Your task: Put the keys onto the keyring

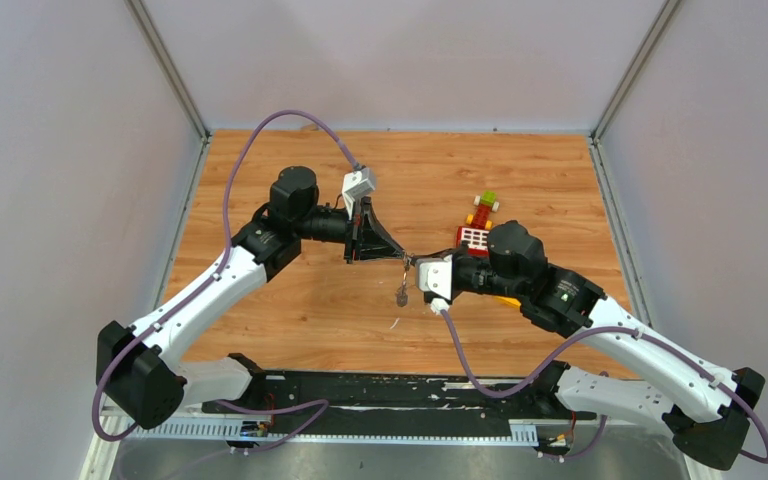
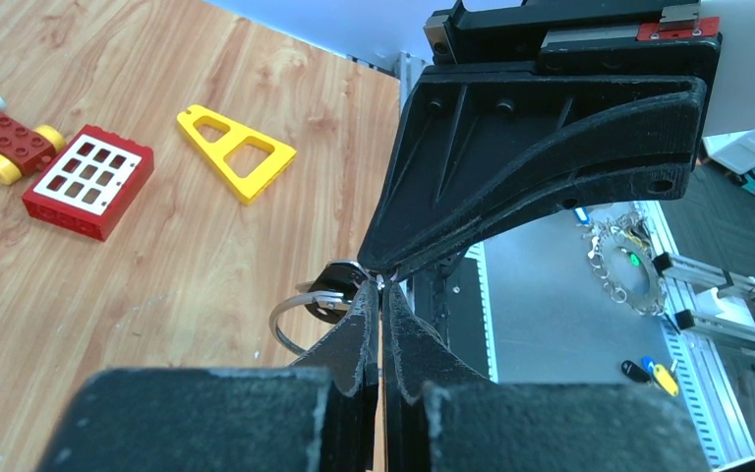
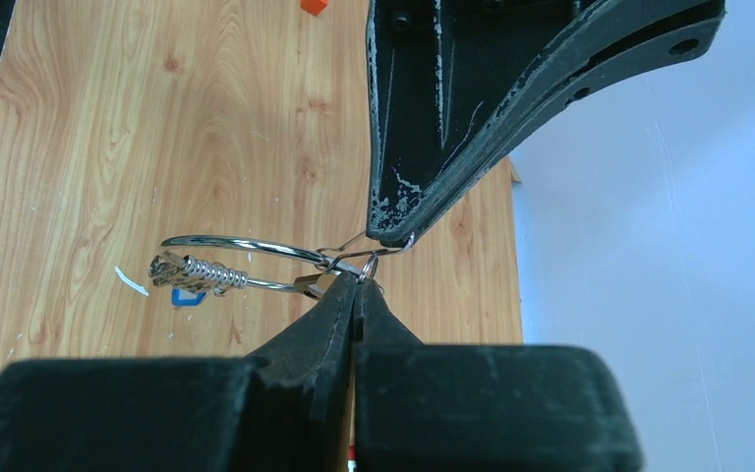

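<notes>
Hanging above the table (image 1: pixel 300 310), the keyring (image 3: pixel 241 243) sits between two clenched pincers meeting tip to tip. The left gripper (image 3: pixel 393 234) nips its wire. The right gripper (image 3: pixel 357 283) is clamped shut just beside the black-headed key (image 2: pixel 337 279) — on key or wire, I cannot tell — with a blue tag (image 3: pixel 189 296) dangling from the ring

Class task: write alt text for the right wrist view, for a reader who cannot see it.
The shut right gripper, at the bottom edge, meets the shut left gripper tip to tip at a thin silver keyring, which sticks out leftward above the wooden table. A blue tag shows beneath the ring.
</notes>
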